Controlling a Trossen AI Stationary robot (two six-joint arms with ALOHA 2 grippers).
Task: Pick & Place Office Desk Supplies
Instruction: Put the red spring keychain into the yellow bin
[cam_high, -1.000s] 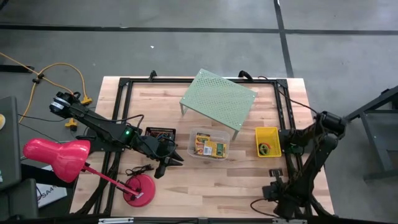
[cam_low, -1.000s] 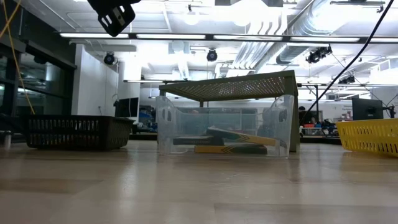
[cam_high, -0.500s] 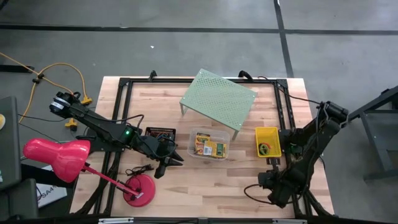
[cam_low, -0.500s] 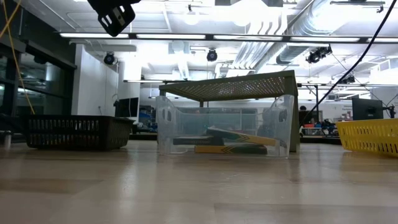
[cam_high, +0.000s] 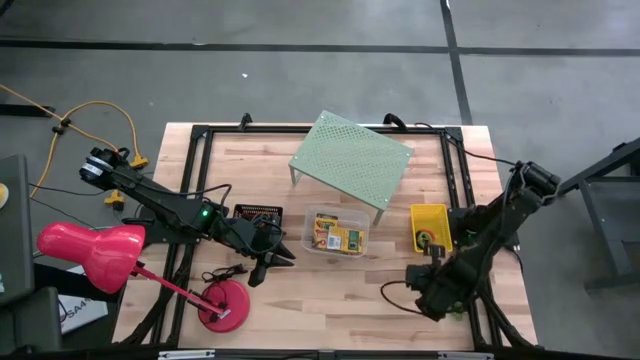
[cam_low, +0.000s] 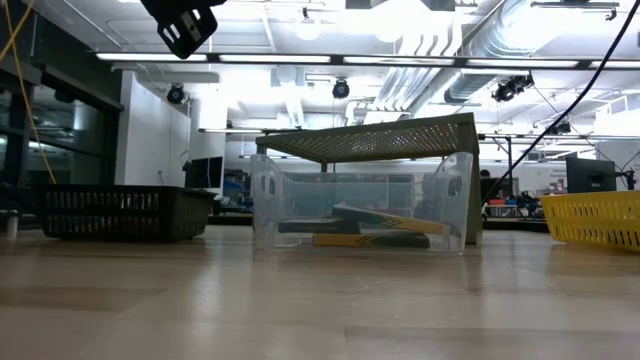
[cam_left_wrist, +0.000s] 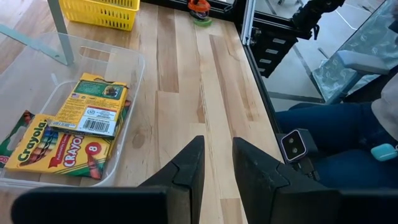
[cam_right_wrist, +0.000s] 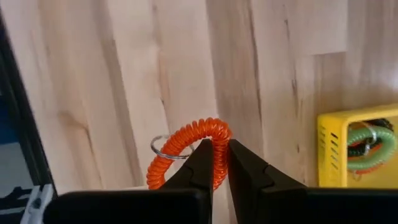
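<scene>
Pale butcher-block wood fills the high view, where the clear plastic tub (cam_high: 337, 233) sits at centre frame holding green-and-yellow card crayon boxes (cam_high: 339, 237), with the small black mesh tray (cam_high: 258, 214) just to its left and the small yellow plastic basket (cam_high: 430, 228) to its right. Behind them stands the pale green perforated metal shelf (cam_high: 351, 159), and the pink-red desk lamp (cam_high: 92, 250) lies at lower left. The left gripper (cam_high: 268, 253) hovers at lower centre-left, between the tray and the tub; the right gripper (cam_high: 422, 292) hangs low at lower right, below the basket. In the low view the mesh tray (cam_low: 122, 213) sits at left, the tub (cam_low: 362, 211) at centre under the shelf (cam_low: 372, 137), the basket (cam_low: 594, 218) at the right edge, and a dark piece of arm (cam_low: 182, 24) shows at top left. The left wrist view shows the left gripper (cam_left_wrist: 217, 163) with its fingers slightly apart and empty above bare wood, the crayon boxes (cam_left_wrist: 73, 131) in the tub (cam_left_wrist: 134, 86) at left frame, and a seated person's blue-clad leg (cam_left_wrist: 336, 135) at right. In the right wrist view the right gripper (cam_right_wrist: 221, 154) is clamped on an orange coiled springy ring (cam_right_wrist: 187, 151) with a small metal key ring, lifted over the wood, while the basket (cam_right_wrist: 331, 149) at right frame holds green and orange coils (cam_right_wrist: 366, 140).
</scene>
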